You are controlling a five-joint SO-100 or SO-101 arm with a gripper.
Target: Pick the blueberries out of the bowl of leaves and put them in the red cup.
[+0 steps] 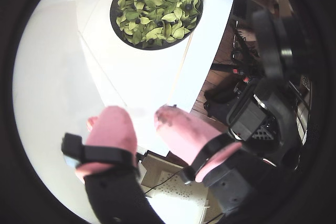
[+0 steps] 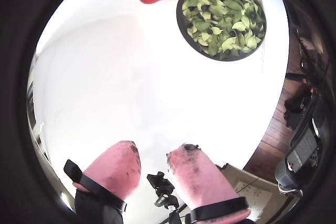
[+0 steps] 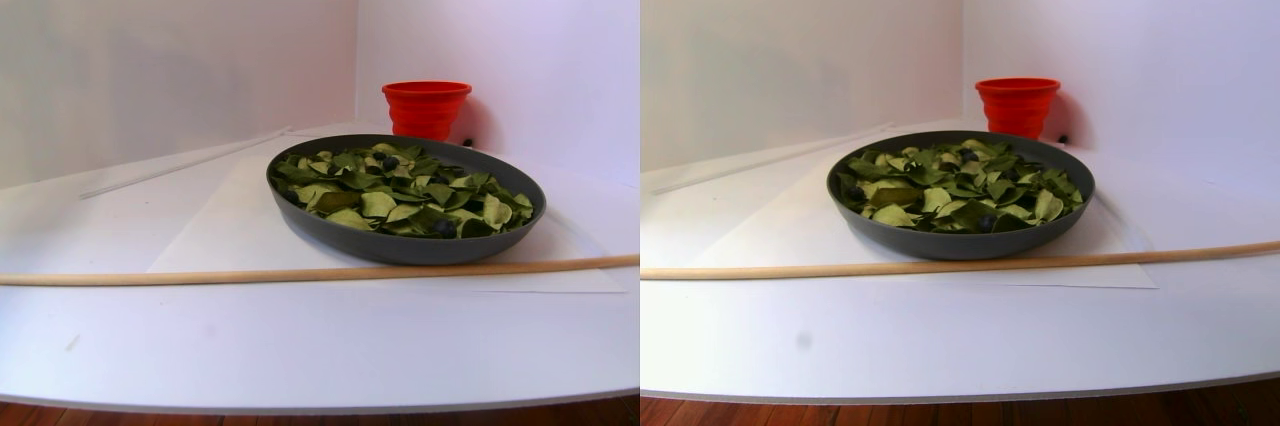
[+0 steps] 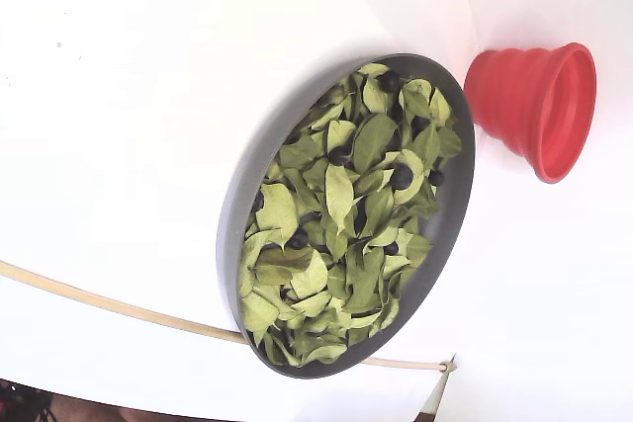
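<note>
- Here the bowl sits flat on the white tabletop, its open side up.
- It is full of green leaves lying every which way.
- Dark blueberries peek out between the leaves, some half hidden.
- The red cup stands upright just beside the bowl, mouth up, not touching it.
- A long thin wooden stick lies across the tabletop in front of the bowl.
- The tool hangs well away from the bowl and cup.
- Its two pink fingers are spread apart and hold nothing.
- A black stand shows under the tool.
</note>
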